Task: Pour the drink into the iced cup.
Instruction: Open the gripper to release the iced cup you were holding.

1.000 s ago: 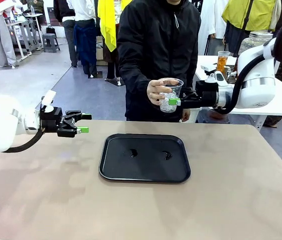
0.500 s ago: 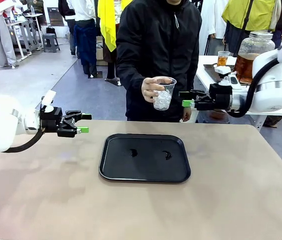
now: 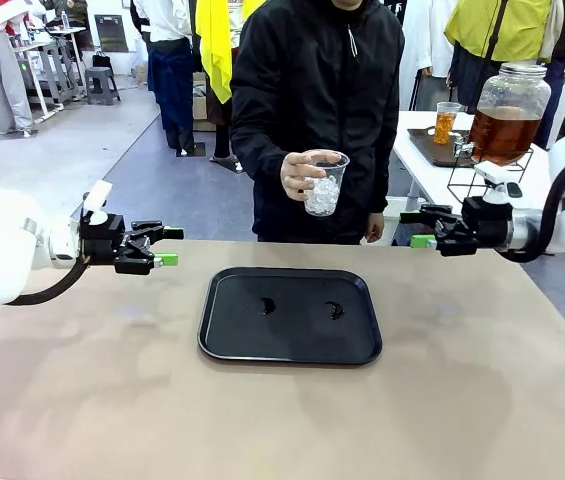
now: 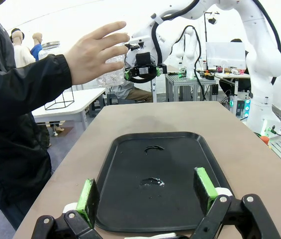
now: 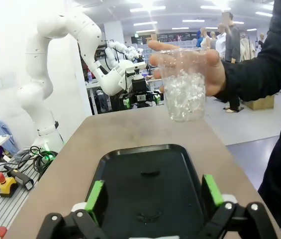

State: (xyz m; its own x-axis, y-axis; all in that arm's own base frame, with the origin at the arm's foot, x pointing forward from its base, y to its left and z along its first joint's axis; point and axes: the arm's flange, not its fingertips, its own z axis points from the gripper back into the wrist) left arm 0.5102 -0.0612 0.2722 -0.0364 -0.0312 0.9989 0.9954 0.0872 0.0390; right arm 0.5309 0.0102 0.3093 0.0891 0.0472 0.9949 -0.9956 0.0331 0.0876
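The person's hand [image 3: 300,174] wraps round a clear plastic cup of white ice cubes [image 3: 324,184], fingers curled about its side, holding it in the air beyond the far table edge. The right gripper [image 3: 423,227] hangs just right of it, jaws apart and empty; to take the cup cleanly it should close level on the lower wall, clear of those fingers. The left gripper [image 3: 164,246] waits open at the left. A wet black tray [image 3: 232,340] lies between them. The amber drink sits in a big glass jar [image 3: 506,108] far right, well apart.

White arms [image 3: 2,250], black grippers [image 3: 167,246], green pads [image 4: 86,195].
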